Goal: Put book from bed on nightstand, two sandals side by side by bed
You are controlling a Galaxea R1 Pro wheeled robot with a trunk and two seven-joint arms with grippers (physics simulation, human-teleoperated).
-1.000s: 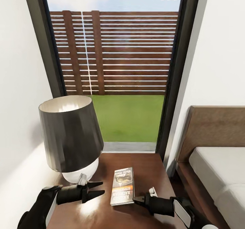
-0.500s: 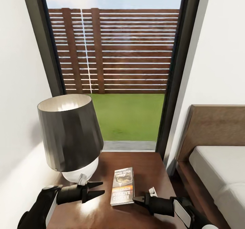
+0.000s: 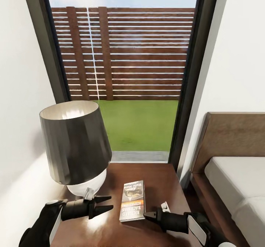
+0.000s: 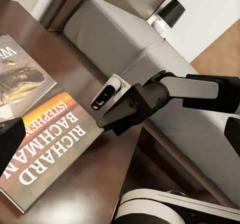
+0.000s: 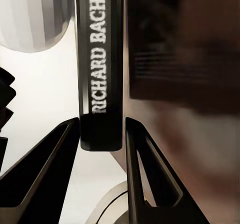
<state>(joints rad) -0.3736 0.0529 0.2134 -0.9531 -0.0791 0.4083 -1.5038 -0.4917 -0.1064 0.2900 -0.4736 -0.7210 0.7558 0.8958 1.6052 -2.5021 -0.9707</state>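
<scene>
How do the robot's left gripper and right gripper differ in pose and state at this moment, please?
The left gripper is open with nothing between its fingers, beside the lamp. The right gripper sits at the book's near right corner, its fingers flanking the spine in its wrist view; whether they touch it is unclear. The left points rightward, the right leftward. Both are black and low over the nightstand.

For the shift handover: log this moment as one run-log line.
book: flat on nightstand, beside lamp | left gripper: open, near book | right gripper: open, at book's edge | sandals: pending
</scene>
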